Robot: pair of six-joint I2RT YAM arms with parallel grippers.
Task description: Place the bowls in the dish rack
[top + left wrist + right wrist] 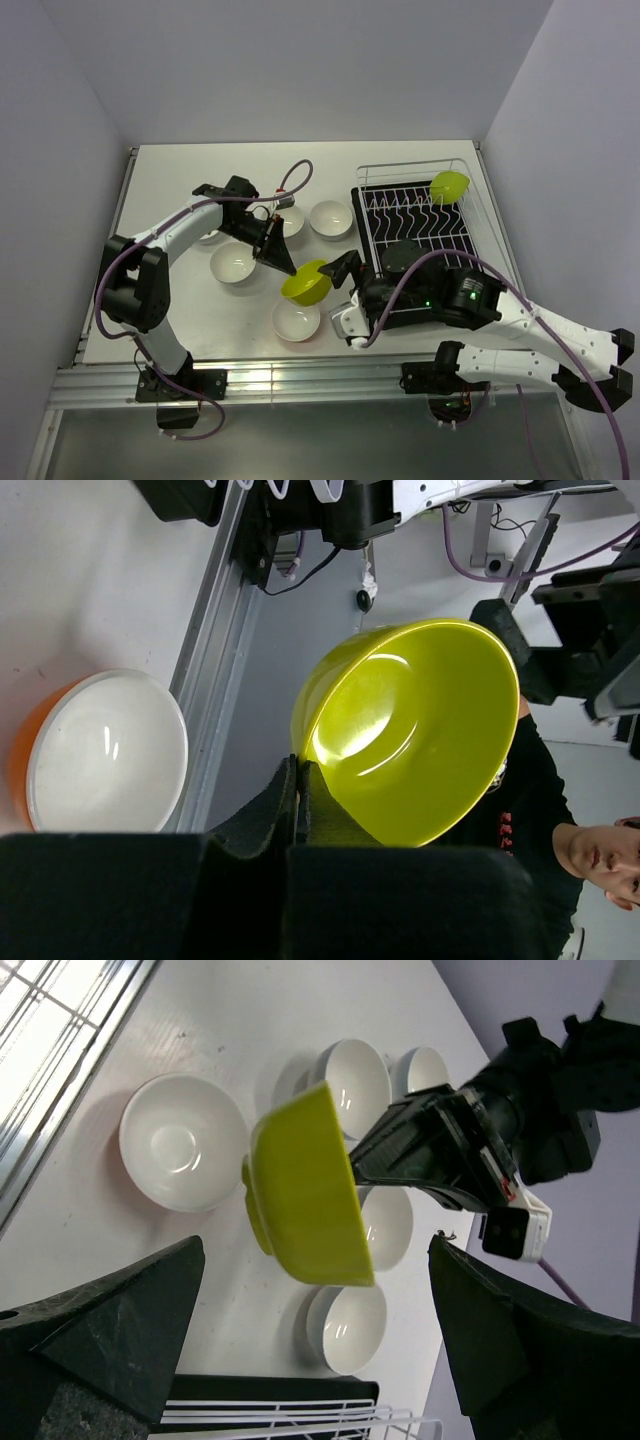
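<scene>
Lime green and glossy, the held bowl looks light, rigid, slick and easy to chip, so its thin rim is the sensible place to pinch. The left hand is clenched on that rim and holds the bowl above the worktop at centre frame, left of the dish rack. The right hand gapes wide just beside it, grasping nothing. Being round, the bowl has no long side. It is tipped on edge, and from overhead its mouth faces upper left and its foot lower right.
</scene>
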